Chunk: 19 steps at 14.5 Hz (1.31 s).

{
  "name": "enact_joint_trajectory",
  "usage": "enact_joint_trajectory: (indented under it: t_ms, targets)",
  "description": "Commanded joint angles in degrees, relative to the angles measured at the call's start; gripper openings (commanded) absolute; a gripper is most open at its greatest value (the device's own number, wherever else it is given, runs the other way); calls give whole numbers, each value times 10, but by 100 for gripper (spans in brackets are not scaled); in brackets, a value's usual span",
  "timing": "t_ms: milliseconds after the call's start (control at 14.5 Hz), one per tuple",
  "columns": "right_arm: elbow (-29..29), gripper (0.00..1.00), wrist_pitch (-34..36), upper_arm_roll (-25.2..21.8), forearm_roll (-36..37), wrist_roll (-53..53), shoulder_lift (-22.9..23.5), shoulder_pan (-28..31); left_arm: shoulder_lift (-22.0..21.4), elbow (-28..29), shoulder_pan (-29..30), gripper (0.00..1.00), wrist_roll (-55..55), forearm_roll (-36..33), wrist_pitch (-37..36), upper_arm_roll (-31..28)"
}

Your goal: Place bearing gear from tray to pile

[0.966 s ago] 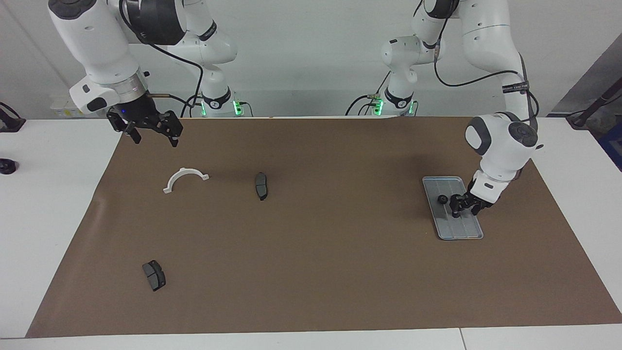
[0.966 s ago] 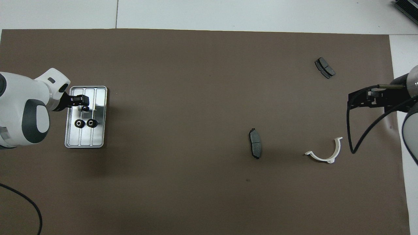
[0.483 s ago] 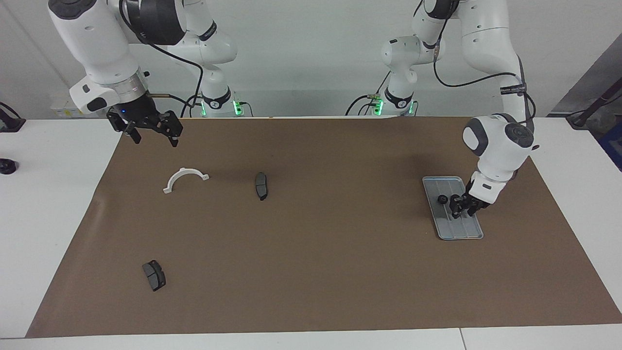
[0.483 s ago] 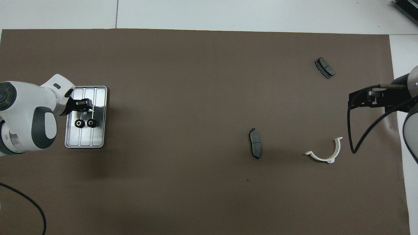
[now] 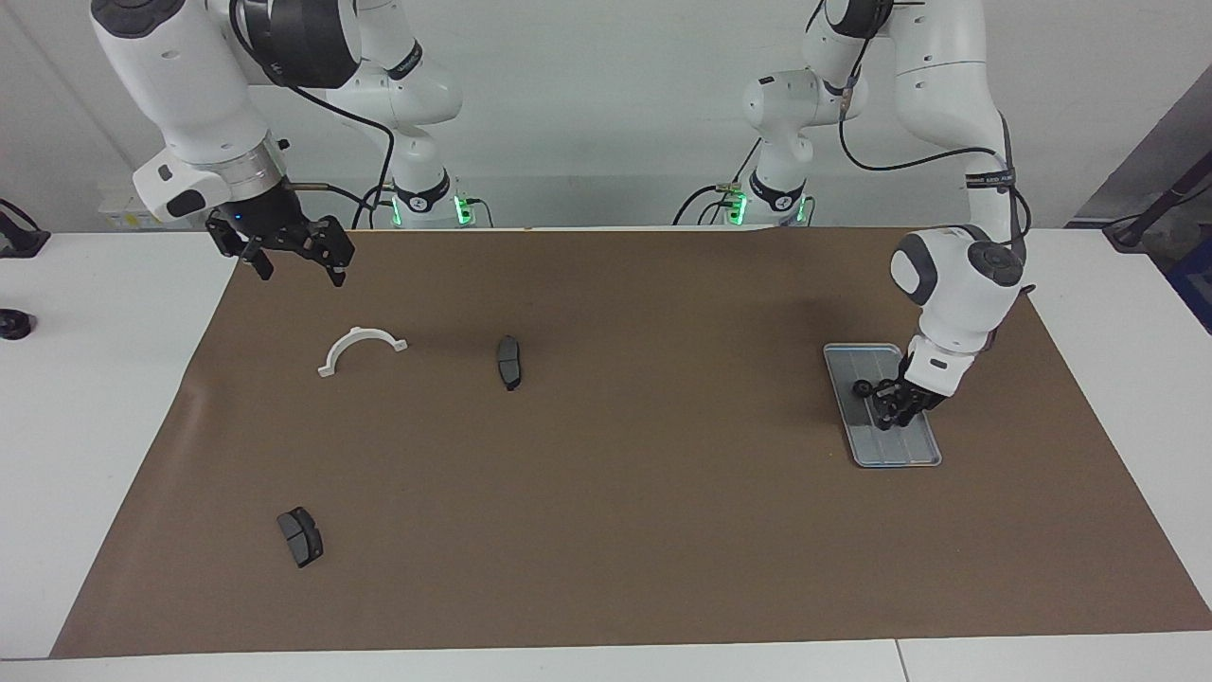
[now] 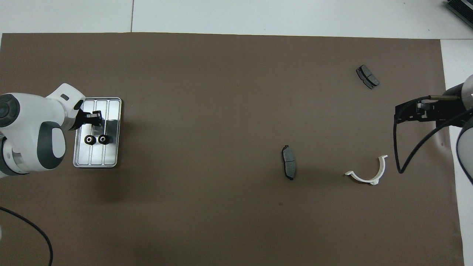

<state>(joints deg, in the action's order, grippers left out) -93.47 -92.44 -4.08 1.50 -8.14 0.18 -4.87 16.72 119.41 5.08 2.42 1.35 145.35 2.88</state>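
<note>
**Left claw down in the tray, right claw parked**

Left claw sits low over the tray, at the left arm's end of the brown mat. Overhead shows two black gears side by side in the tray, not quite touching; the claw is over the tray just farther from the robots than that pair. Its fingers are narrow and closing; can't tell whether they are on a gear.

Right claw hangs in the air over the mat corner at the right arm's end, fingers spread wide, holding nothing; that arm is waiting.

Open room: the mat between the tray and the mid-table brake pad is bare. White half-ring bracket lies near the right claw. A second brake pad lies nearer the mat's outer edge, well apart from everything. Tray lies well inside the mat's edges.

Writing: a black band on the left arm carries text, not readable.
</note>
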Motion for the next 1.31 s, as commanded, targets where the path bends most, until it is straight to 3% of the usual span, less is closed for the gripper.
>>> enact_joint_trajectory:
  t_ms: [0, 138, 414, 621, 966, 1241]
  targets:
    - [-15, 100, -7, 6, -3, 3, -13, 9, -1, 2, -9, 0, 5, -4, -1, -4]
    - [-15, 100, -7, 6, -3, 4, -13, 9, -3, -29, -9, 0, 5, -5, -50, -4]
    - [-15, 100, -7, 6, -2, 4, -13, 9, -24, -146, -17, 0, 35, -5, -228, 0]
    - [-15, 100, -7, 6, -2, 4, -13, 9, -27, -205, -88, 0, 169, -5, -299, 0]
    - [-15, 100, -7, 6, -3, 4, -13, 9, -14, -171, -255, 0, 422, -5, -184, 1]
    - [-15, 100, -7, 6, -2, 3, -13, 10, 67, -181, -368, 0, 551, -6, -80, 0]
